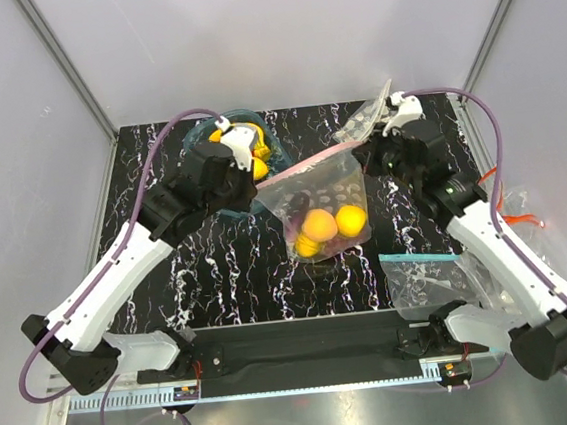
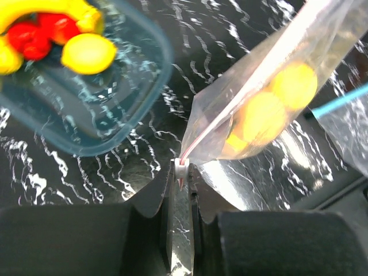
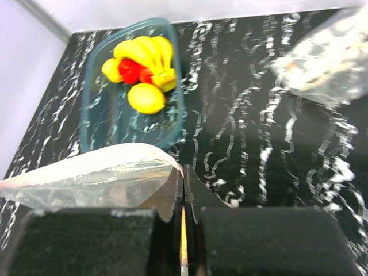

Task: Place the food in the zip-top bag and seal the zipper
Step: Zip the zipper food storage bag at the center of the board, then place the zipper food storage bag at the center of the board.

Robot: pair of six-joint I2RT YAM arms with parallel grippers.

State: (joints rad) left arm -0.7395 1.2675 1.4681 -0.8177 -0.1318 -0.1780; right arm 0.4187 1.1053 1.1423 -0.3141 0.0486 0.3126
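The left gripper [image 2: 183, 171] and right gripper [image 3: 183, 183] are clenching the corners of the clear dotted plastic bag [image 1: 334, 190], hanging above the black marbled table [image 1: 220, 279]; they should be keeping its pink-red zipper strip [image 1: 309, 163] taut.

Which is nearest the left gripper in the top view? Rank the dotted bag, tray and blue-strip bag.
1. The dotted bag, centre, its corner pinched in the left gripper.
2. The tray, just behind, at far left.
3. The blue-strip bag, lying at near right.

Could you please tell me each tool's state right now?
Left tool: closed on a corner of the zip-top bag.
Right tool: closed on the same bag.
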